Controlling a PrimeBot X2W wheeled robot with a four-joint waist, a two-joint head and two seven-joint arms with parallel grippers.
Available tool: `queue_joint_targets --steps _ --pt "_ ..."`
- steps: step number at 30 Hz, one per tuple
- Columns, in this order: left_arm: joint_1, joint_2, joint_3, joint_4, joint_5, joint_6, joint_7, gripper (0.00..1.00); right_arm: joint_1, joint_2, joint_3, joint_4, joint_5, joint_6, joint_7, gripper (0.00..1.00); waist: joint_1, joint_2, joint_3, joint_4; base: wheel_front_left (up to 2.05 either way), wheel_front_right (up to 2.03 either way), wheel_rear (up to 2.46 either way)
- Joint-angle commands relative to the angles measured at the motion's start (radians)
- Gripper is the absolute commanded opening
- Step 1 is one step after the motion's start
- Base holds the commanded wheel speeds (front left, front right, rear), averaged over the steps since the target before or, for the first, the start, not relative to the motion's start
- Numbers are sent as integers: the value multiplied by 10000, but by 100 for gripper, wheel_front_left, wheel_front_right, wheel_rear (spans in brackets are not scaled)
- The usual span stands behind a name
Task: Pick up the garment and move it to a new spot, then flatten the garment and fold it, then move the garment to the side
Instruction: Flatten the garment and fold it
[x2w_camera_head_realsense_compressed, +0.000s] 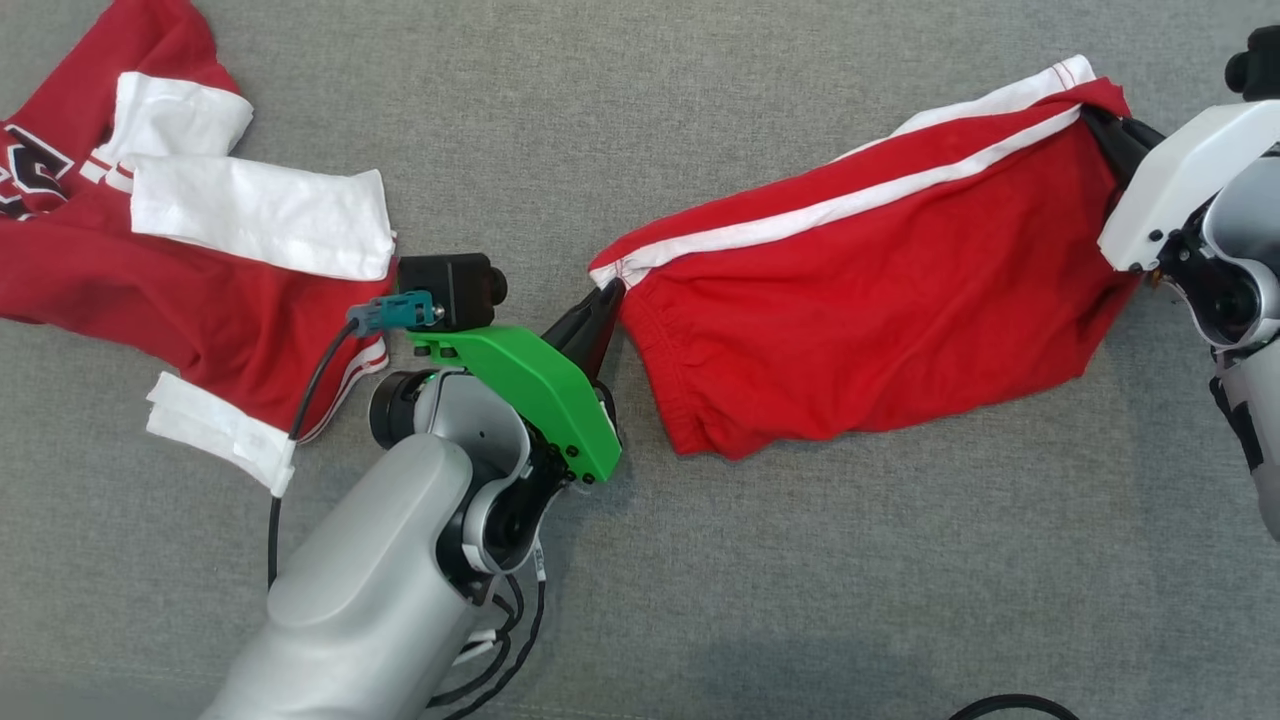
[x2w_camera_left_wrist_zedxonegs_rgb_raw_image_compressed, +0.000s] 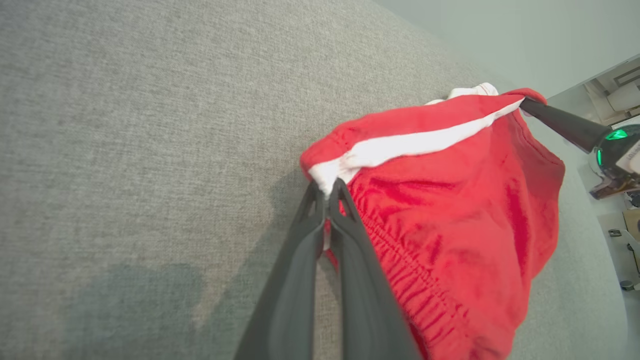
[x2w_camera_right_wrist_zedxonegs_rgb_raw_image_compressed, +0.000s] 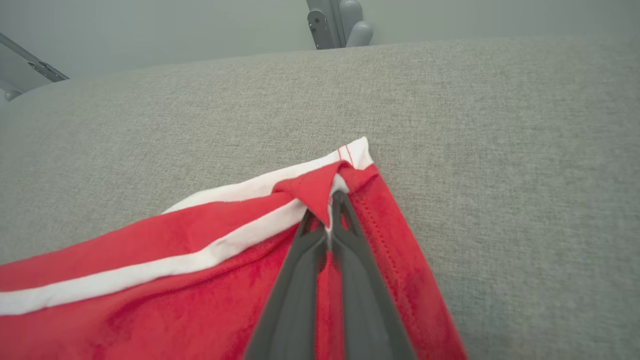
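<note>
The garment (x2w_camera_head_realsense_compressed: 860, 300) is a pair of red shorts with white side stripes, stretched between both grippers over the grey fabric surface, its lower part sagging. My left gripper (x2w_camera_head_realsense_compressed: 607, 292) is shut on the garment's left corner by the elastic waistband (x2w_camera_left_wrist_zedxonegs_rgb_raw_image_compressed: 400, 260); its tips (x2w_camera_left_wrist_zedxonegs_rgb_raw_image_compressed: 327, 189) pinch the white stripe end. My right gripper (x2w_camera_head_realsense_compressed: 1092, 118) is shut on the garment's upper right corner, where a small red flap (x2w_camera_right_wrist_zedxonegs_rgb_raw_image_compressed: 317, 192) folds over the fingertips (x2w_camera_right_wrist_zedxonegs_rgb_raw_image_compressed: 331, 197). In the left wrist view, the right gripper's dark fingers (x2w_camera_left_wrist_zedxonegs_rgb_raw_image_compressed: 560, 122) hold the far corner of the garment (x2w_camera_left_wrist_zedxonegs_rgb_raw_image_compressed: 450, 190).
A red and white shirt (x2w_camera_head_realsense_compressed: 150, 230) lies crumpled at the left of the grey surface (x2w_camera_head_realsense_compressed: 800, 580). A black cable (x2w_camera_head_realsense_compressed: 300, 420) runs along my left arm. The surface's far edge (x2w_camera_right_wrist_zedxonegs_rgb_raw_image_compressed: 200, 62) and a grey fixture (x2w_camera_right_wrist_zedxonegs_rgb_raw_image_compressed: 340, 22) appear beyond it.
</note>
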Motion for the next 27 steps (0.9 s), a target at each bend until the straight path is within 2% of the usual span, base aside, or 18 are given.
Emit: queue_joint_targets --steps 1,2,3,5,7,8,9,15,20,22,24,27 --pt "-162 -29 -24 94 -28 -53 -64 0 -108 3 109 70 14 -12 -196 16 0 0 -27 -40 0 0 0" --pt "-165 -48 -36 129 -22 -60 -69 0 -116 22 149 92 45 -14 -302 72 0 0 -44 -59 0 0 0" --pt "-168 -71 -44 163 -15 -59 -99 0 -122 26 173 139 38 -12 -426 100 0 0 -66 -82 0 0 0" --pt "-127 -99 -42 210 -25 -60 -138 11 -151 58 244 131 34 -14 -735 100 0 0 -134 -153 0 0 0" --pt "-14 -45 -39 196 -38 -76 -178 33 -135 90 363 68 105 -12 -982 100 0 0 -219 -251 0 0 0" --pt "41 13 -15 147 -1 -58 -253 62 -111 47 466 -16 87 -12 -1116 100 0 0 -261 -302 0 0 0" --pt "94 82 -13 86 78 -25 -314 100 -43 -12 572 -136 75 -12 -1281 100 0 0 -323 -343 0 0 0" --pt "655 658 -91 -572 677 235 -993 100 769 -394 952 -1069 -142 -14 -2847 100 0 0 -902 -677 0 0 0" --pt "1330 1415 -218 -1468 1855 652 -2197 100 1654 -659 911 -1451 -1185 -14 -4147 100 0 0 -1391 -1023 0 0 0" --pt "1730 1574 -215 -1743 2287 975 -2855 100 1999 -664 644 -1448 -1786 -14 -4609 100 0 0 -1504 -1081 0 0 0" --pt "2023 1739 -247 -2025 2654 1175 -3362 100 2375 -417 340 -1424 -2156 -14 -4819 100 0 0 -1549 -1079 0 0 0" --pt "2433 1917 -244 -2268 3111 1341 -3731 100 2685 -271 -15 -1364 -2463 -14 -4526 100 0 0 -1431 -925 0 0 0"
